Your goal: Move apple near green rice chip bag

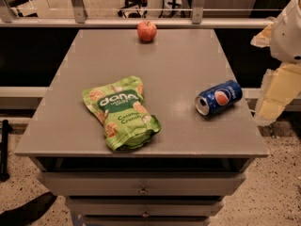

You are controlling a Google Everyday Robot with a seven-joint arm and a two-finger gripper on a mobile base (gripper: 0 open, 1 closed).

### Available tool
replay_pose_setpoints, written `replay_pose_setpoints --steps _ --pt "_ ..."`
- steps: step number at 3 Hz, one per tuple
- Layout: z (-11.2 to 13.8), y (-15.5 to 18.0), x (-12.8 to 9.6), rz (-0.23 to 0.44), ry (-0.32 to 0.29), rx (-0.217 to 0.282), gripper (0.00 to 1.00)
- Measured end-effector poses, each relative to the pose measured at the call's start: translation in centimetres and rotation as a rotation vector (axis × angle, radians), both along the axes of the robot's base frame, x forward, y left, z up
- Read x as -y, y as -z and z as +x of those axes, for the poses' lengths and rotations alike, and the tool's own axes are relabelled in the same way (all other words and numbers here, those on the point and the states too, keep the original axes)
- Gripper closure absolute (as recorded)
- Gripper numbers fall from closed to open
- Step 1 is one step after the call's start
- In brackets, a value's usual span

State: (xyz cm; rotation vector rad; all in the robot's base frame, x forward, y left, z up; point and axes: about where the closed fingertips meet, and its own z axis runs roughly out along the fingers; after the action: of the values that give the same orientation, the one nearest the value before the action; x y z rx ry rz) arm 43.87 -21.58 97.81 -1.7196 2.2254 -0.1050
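The red-orange apple (146,31) stands upright at the far edge of the grey table (178,65), near the middle. The green rice chip bag (121,111) lies flat on the near left part of the table, well apart from the apple. My gripper (276,95) hangs at the right edge of the view, off the table's right side, level with the can and far from both the apple and the bag. It holds nothing that I can see.
A blue Pepsi can (218,98) lies on its side on the near right of the table, open end towards the front left. Drawers (143,185) sit below the tabletop. A rail (141,22) runs behind the table.
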Motion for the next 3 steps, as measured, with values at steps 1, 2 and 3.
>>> replay_pose_setpoints --steps 1,2,3 --pt "0.4 -0.1 -0.2 0.008 0.003 0.011 0.0" --pt "6.5 0.8 -1.6 0.095 0.052 0.073 0.0" --pt "14.0 1.8 -3.6 0.196 0.087 0.121 0.0"
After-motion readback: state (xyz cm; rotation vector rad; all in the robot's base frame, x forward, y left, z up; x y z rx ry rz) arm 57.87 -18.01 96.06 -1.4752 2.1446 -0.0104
